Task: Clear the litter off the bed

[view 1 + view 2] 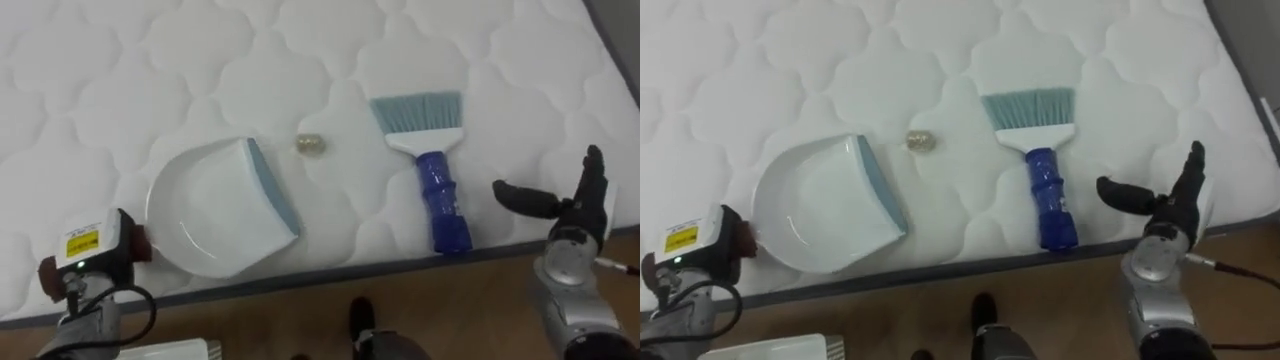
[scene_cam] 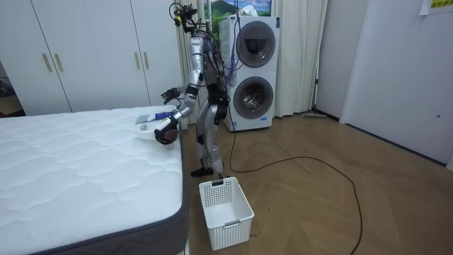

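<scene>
On the white quilted mattress (image 1: 120,60) lies a white dustpan (image 1: 215,205) with a grey-blue lip facing right. A small crumpled ball (image 1: 311,144) rests just right of the lip. Further right lies a brush (image 1: 443,195) with pale blue bristles pointing away and a blue handle reaching the bed's near edge. My right hand (image 1: 568,212) hovers open to the right of that handle, apart from it. My left hand (image 1: 92,248) is at the dustpan's left rim. In the room view I stand at the bed's side, both hands (image 2: 168,132) held over the mattress.
The mattress's dark edge (image 1: 330,270) runs along the bottom, with wooden floor below it. A white slatted basket (image 2: 225,204) stands on the floor by the bed's corner. Wardrobes (image 2: 92,53) and stacked washing machines (image 2: 253,71) line the back wall.
</scene>
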Tool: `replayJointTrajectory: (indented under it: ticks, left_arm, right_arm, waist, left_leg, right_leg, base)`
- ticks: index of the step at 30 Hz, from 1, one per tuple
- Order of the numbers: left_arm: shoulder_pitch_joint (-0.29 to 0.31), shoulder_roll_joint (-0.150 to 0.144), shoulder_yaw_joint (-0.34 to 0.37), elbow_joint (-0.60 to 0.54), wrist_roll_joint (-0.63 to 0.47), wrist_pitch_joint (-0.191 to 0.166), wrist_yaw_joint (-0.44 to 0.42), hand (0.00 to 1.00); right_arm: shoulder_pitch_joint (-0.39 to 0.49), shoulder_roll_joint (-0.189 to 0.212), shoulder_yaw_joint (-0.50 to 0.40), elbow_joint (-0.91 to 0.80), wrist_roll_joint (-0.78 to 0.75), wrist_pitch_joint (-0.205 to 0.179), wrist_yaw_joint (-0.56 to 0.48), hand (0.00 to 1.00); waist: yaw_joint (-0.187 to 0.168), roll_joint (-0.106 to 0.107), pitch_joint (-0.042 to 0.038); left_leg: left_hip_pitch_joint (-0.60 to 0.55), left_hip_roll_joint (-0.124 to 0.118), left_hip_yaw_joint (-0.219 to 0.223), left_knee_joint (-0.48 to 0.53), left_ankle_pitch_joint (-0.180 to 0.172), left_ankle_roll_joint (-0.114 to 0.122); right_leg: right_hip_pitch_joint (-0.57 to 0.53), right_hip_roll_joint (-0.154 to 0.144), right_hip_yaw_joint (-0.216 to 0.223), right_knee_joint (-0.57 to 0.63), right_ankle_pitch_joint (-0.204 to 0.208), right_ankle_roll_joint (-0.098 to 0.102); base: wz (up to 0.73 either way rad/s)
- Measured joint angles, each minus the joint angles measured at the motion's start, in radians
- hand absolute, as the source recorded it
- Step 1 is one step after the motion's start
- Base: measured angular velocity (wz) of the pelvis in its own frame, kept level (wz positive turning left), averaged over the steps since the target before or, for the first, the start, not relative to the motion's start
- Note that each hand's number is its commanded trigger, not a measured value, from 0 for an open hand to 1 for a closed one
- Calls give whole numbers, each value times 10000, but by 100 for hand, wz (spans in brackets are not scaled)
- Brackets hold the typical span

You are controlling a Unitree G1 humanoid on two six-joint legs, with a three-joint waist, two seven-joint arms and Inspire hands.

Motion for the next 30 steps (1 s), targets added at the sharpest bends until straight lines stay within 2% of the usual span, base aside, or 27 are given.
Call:
replayJointTrajectory:
  ticks: [3, 12, 14, 17, 21, 22, 30]
  left_arm:
    - [1, -11, 26, 121, -462, -6, -169, 100]
    - [-16, -74, -1, 289, -2522, -13, -1157, 100]
    - [-42, -73, -4, 316, -2970, -5, -1364, 100]
    - [-95, -72, -8, 319, -3169, -8, -1481, 100]
    - [-258, -71, -13, 320, -3183, -61, -1668, 100]
    - [-336, -72, -14, 319, -3175, -91, -1705, 100]
    - [-521, -67, -7, 309, -3157, -148, -1791, 100]
  right_arm:
    - [-1, -3, 302, -79, -403, -239, -361, 0]
    - [-56, 30, 1545, -72, -1037, -274, -551, 0]
    - [-159, 24, 1896, -71, -1031, -298, -601, 0]
    - [-272, 26, 2306, 21, -896, -302, -540, 0]
    - [-306, 29, 2407, 122, -753, -303, -273, 0]
    - [-316, 29, 2409, 191, -679, -303, -173, 0]
    - [-292, 19, 2617, 1038, -541, -253, 534, 0]
  waist:
    - [123, -1, 1]
    - [304, -9, 26]
    - [333, -9, 106]
    - [346, 4, 160]
    - [366, -9, 198]
    - [379, -12, 239]
    - [382, 13, 273]
  left_leg:
    - [52, 4, -16, -65, 6, -4]
    - [-256, 30, -74, 138, 5, -4]
    - [-307, 21, -74, 156, 5, -3]
    - [-456, 9, -85, 123, 5, -2]
    - [-615, 5, -121, 149, 3, -2]
    - [-656, 6, -161, 262, 3, -2]
    - [-860, 56, -148, 465, 3, -3]
  right_leg:
    - [28, -10, -40, -8, -26, -9]
    - [-187, -50, -206, 16, -67, -39]
    - [-222, -67, -216, 14, -80, -18]
    - [-341, -110, -283, 31, -97, -11]
    - [-491, -174, -413, 116, -141, -42]
    - [-513, -182, -438, 161, -150, -47]
    - [-655, -164, -448, 236, -175, -52]
  base:
    - [1]
    - [2]
    - [2]
    - [7]
    - [9]
    - [9]
    - [1]
